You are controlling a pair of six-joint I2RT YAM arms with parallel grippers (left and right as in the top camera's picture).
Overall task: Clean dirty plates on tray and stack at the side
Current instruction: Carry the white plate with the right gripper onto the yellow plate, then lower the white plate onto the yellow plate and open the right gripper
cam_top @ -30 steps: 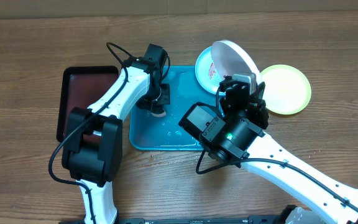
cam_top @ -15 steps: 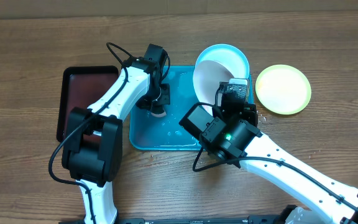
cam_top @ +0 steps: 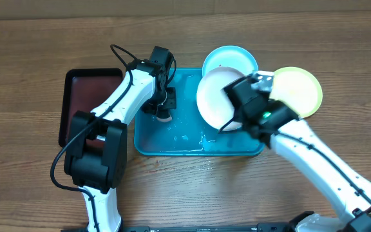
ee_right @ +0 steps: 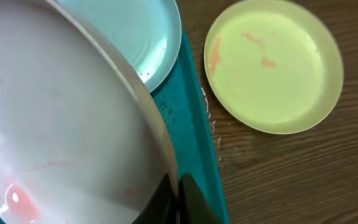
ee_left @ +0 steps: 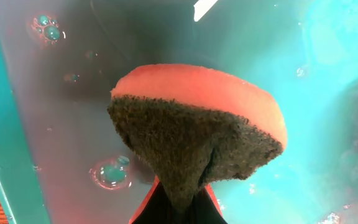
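The white plate (cam_top: 214,100), red-smeared, hangs tilted over the right end of the tray (cam_top: 185,145), its rim pinched in the right gripper (ee_right: 178,200). Just beyond that gripper lies the cyan plate (cam_top: 229,57). Off to its right, the yellow-green plate (cam_top: 299,90) sits on the worktop (cam_top: 31,64). Well to its left, the left gripper (cam_top: 163,108) is clamped on a sponge (ee_left: 197,130) over the tray.

so the left arm (cam_top: 118,103) comes up from its base at the lower left and bends right at the wrist; left claw (cam_top: 163,111) points straight down, jaws pinched tight on a sponge (ee_left: 197,124); right arm (cam_top: 314,161) stretches in diagonally from the lower right corner; right claw (cam_top: 236,109) aims left, fingers (ee_right: 188,199) clamped on the rim of a white plate (ee_right: 55,124)
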